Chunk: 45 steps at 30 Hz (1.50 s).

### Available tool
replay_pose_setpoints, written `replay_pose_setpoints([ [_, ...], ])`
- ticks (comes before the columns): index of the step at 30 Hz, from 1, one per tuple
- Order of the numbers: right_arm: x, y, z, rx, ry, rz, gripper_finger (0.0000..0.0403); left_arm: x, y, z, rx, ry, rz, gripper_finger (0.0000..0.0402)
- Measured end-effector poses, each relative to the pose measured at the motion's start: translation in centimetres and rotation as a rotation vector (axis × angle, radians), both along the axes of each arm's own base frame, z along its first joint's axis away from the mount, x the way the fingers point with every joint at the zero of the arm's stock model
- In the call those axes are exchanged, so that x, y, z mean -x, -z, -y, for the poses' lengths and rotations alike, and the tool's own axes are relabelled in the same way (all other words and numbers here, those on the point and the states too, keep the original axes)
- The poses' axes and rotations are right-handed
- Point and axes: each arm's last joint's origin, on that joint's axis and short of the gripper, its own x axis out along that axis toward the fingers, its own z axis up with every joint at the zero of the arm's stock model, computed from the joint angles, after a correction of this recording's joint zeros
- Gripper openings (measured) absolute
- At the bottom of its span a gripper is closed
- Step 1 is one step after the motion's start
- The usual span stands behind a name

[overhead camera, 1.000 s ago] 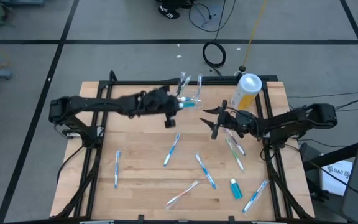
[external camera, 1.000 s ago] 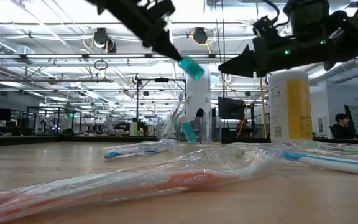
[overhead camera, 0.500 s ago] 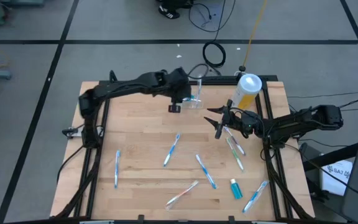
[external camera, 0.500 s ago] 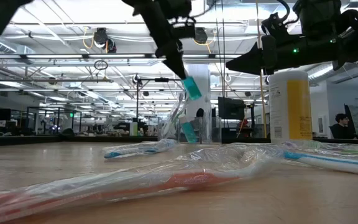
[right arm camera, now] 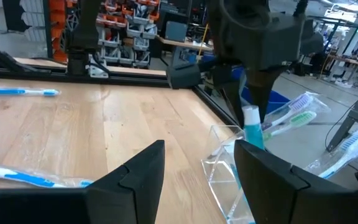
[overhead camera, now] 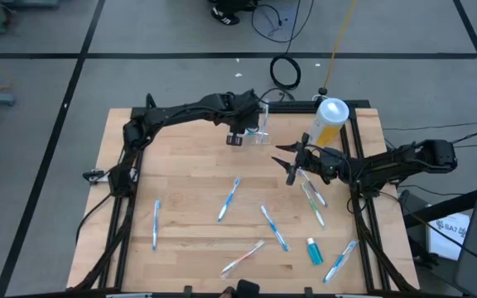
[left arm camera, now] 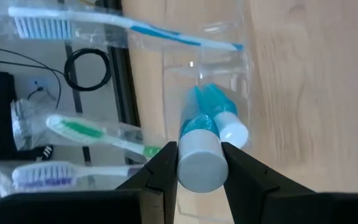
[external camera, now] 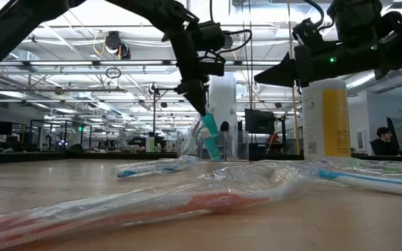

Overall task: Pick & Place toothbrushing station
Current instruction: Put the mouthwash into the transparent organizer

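Observation:
The toothbrushing station (overhead camera: 261, 134) is a clear plastic holder standing near the table's far edge. It holds wrapped toothbrushes (left arm camera: 104, 134) and a teal tube with a white cap (left arm camera: 232, 132). My left gripper (overhead camera: 238, 132) is over it, shut on a second teal tube (left arm camera: 197, 124). My right gripper (overhead camera: 286, 161) hangs open at the middle right, level, pointing toward the station with nothing between its fingers (right arm camera: 135, 174). My left gripper pinches the teal tube's white cap end (left arm camera: 199, 163) between its two fingers. The fingers (external camera: 199, 97) slant steeply down from the table's left. The tube (external camera: 209, 132) hangs below them, tilted, its lower end inside the holder's open top (right arm camera: 225, 158) beside the other tube.
A yellow canister with a white lid (overhead camera: 328, 122) stands just right of the station. Wrapped toothbrushes lie scattered over the near half (overhead camera: 228, 199) (overhead camera: 273, 228) (overhead camera: 155, 223), with a small teal tube (overhead camera: 313, 251) near the right front. A black frame (overhead camera: 131, 199) edges the table.
My left gripper has carried the teal tube toward the far edge, onto the station. It has sunk and tipped steeper, so the tube's lower end has come down from well above the holder into its top. My right gripper has kept still.

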Motion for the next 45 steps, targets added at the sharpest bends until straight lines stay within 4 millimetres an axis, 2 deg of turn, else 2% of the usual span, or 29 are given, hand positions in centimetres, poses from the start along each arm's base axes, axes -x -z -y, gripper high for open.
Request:
replay_pose_setpoints([
  [5, 0.0, -0.1, 0.0, 0.001, 0.0, 0.005, 0.0185, 0.0, 0.2, -0.3, 0.035, 0.017, 0.012, 0.0102],
  [11, 0.0, 0.0, 0.0, 0.0, 0.0, 0.002, 0.0181, 0.6, 0.3, -1.5, 0.087, -0.015, 0.033, 0.011],
  [20, 0.0, 0.0, 0.0, 0.005, -0.001, -0.002, 0.0181, 0.5, 2.1, -2.7, 0.161, -0.017, 0.03, 0.0112],
  [23, 0.0, 0.0, 0.0, 0.007, -0.001, -0.003, 0.018, 0.3, 2.9, -2.8, 0.163, -0.019, 0.012, 0.0112],
  [39, 0.0, 0.0, 0.0, 0.007, -0.001, -0.003, 0.018, -0.1, 3.1, -2.4, 0.096, -0.02, -0.021, 0.0115],
  [42, 0.0, 0.0, 0.0, 0.007, -0.001, -0.003, 0.018, -0.1, 3.1, -2.4, 0.091, -0.021, -0.023, 0.0132],
  [45, 0.0, 0.0, 0.0, 0.007, -0.001, -0.003, 0.018, -0.1, 3.1, -2.4, 0.086, -0.02, -0.026, 0.0165],
])
